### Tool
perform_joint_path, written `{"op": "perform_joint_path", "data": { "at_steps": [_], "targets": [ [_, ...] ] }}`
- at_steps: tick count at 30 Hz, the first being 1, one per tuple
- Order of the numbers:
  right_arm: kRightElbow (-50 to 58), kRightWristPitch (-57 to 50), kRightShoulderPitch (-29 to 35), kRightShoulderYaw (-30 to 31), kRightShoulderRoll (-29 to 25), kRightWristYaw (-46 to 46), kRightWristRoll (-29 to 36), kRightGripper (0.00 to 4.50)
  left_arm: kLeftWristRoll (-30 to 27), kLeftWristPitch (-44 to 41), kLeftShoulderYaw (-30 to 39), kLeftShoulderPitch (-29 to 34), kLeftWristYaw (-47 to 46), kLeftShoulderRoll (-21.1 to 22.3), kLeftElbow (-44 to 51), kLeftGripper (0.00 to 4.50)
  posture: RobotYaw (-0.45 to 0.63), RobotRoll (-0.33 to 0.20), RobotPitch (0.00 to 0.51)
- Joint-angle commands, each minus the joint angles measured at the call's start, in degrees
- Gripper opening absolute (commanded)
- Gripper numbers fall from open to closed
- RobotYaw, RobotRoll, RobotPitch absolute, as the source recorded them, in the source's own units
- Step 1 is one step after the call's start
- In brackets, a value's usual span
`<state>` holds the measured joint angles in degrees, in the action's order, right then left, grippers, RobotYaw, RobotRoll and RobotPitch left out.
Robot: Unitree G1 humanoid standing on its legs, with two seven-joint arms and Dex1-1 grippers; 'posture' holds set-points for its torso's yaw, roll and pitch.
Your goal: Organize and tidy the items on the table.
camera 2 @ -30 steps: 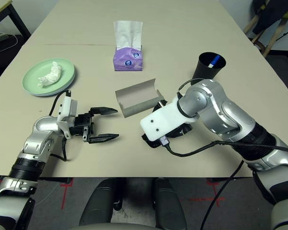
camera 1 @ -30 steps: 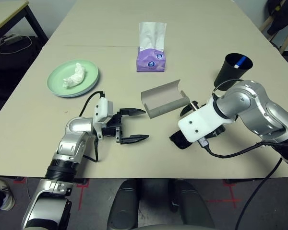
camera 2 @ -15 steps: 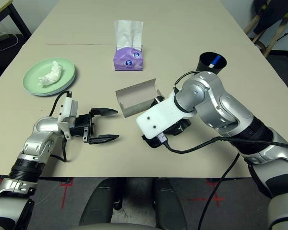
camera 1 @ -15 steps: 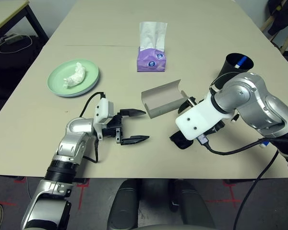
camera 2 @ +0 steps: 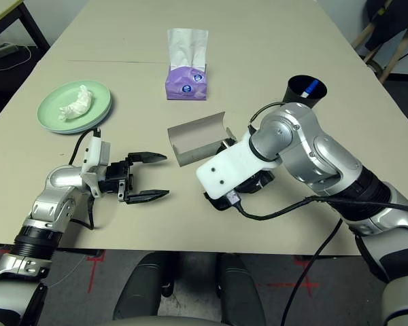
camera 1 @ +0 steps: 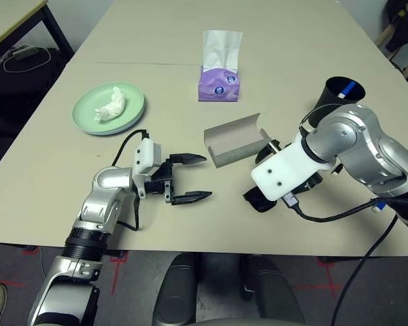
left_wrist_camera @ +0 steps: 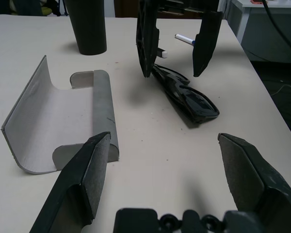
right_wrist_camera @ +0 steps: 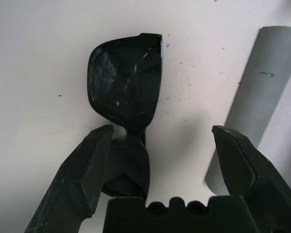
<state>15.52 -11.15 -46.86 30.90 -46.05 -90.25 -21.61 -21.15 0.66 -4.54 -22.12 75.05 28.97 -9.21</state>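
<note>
Black sunglasses [right_wrist_camera: 125,87] lie folded on the table [camera 1: 163,41], right below my right gripper [right_wrist_camera: 162,133], which hangs open over them with one finger on each side. The open grey glasses case [camera 1: 234,139] lies just beside them, towards the table's middle. My left gripper [camera 1: 205,177] hangs open above the table left of the case, holding nothing. A pale green plate [camera 1: 88,119] at the left carries crumpled white tissue [camera 1: 111,105]. The black cup [camera 1: 338,100] at the right holds a marker [camera 1: 345,88]. Another white marker [left_wrist_camera: 185,40] lies beyond the right gripper.
A purple tissue box [camera 1: 219,76] stands behind the case at the table's middle. A small side table [camera 1: 13,17] and cables are off the far left corner. The table's front edge runs close below both arms.
The head camera has shifted a little. My right forearm has shifted slightly over the sunglasses. The left arm has stayed still, and both grippers have stayed open.
</note>
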Motion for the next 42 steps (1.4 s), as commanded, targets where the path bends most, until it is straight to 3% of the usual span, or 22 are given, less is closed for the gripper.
{"op": "perform_joint_path", "data": {
  "at_steps": [1, 36, 39, 42],
  "targets": [
    [1.3, 0.0, 0.9, -0.3, -0.6, 0.2, -0.1, 4.50, -0.1, -0.3, -0.7, 0.9, 0.0, 0.3, 1.9, 4.48, 0.13, 0.000, 0.188],
    [-1.9, 3.5, 4.6, 0.3, -0.3, 3.1, -2.8, 4.50, 0.0, -1.4, -0.7, 1.3, -0.7, 1.3, 3.3, 4.48, 0.14, 0.000, 0.186],
    [-1.9, 3.6, 4.7, 0.3, -0.3, 2.9, -2.7, 3.85, 0.0, -1.4, -0.7, 1.3, -0.8, 1.3, 3.4, 4.50, 0.14, 0.000, 0.186],
    [-2.0, 3.8, 4.7, 0.5, -0.2, 2.9, -2.7, 2.79, 0.0, -1.5, -0.7, 1.3, -0.8, 1.4, 3.4, 4.50, 0.14, 0.000, 0.188]
  ]
}}
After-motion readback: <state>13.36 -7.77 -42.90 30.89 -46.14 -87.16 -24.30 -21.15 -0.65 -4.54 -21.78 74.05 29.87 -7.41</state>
